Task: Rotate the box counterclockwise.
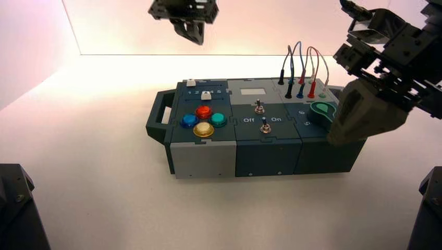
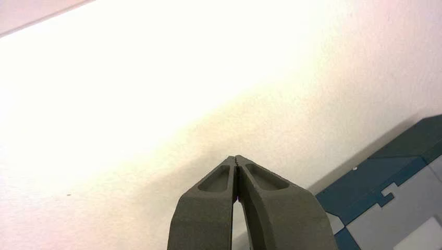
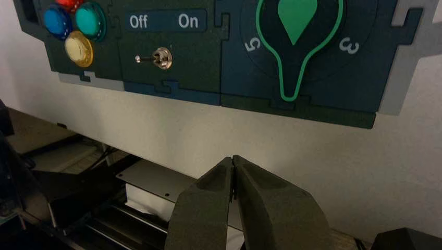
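White table (image 1: 104, 198), box (image 1: 260, 151) central, long side facing the robot.
Right hand (image 1: 344, 136) pressed together at box's knob-end near corner; left hand (image 2: 237, 161) pressed together, raised beyond box. Box looks rigid, bulky, likely slides; push ends, avoid wires (image 1: 302, 67).

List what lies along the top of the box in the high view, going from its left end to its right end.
On the box: left end handle → four coloured buttons → two toggle switches → green knob → right hand, shut, in front of the box's right end. The left hand is raised behind the box, also shut.
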Tool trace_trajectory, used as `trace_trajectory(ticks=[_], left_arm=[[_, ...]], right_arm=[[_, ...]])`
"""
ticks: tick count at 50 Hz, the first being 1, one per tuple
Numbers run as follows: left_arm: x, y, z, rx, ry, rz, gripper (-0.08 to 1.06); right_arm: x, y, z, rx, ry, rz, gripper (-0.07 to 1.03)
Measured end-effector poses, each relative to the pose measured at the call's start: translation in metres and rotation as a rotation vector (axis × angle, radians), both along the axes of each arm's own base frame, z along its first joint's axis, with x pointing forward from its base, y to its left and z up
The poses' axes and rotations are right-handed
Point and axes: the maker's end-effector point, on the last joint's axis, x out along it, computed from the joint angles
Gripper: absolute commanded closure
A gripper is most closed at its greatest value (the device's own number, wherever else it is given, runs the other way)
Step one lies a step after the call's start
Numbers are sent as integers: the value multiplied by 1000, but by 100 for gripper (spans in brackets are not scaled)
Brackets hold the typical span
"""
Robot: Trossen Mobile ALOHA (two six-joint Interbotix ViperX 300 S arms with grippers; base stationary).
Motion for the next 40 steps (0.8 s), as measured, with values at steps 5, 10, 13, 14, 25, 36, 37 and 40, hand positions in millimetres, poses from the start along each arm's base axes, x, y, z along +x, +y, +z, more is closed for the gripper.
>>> trace_trajectory(ticks=[5,10,13,14,25,36,37,40], left_arm=[[-1,1,-9,9,18,2,101],[0,3,-15,16,28,3,101],[-1,3,-20,20,36,3,101],[-1,3,-22,22,40,3,101],[-1,3,-33,34,63,1,101],[3,-1,-40,43,74,-8,101],[3,0,-40,43,74,-7,101],[5,0,-40,43,70,-8,101]], right_arm=[[-1,1,1,5,8,0,99],[-5,1,0,6,26,5,99],[-6,1,-1,6,33,4,99],[-7,1,-2,2,40,6,99],[-11,-2,-16,-38,117,-1,99],[-5,-3,-31,-89,174,-14,99],[-4,-3,-31,-89,172,-13,99],[-2,-4,-34,-97,172,-19,99]])
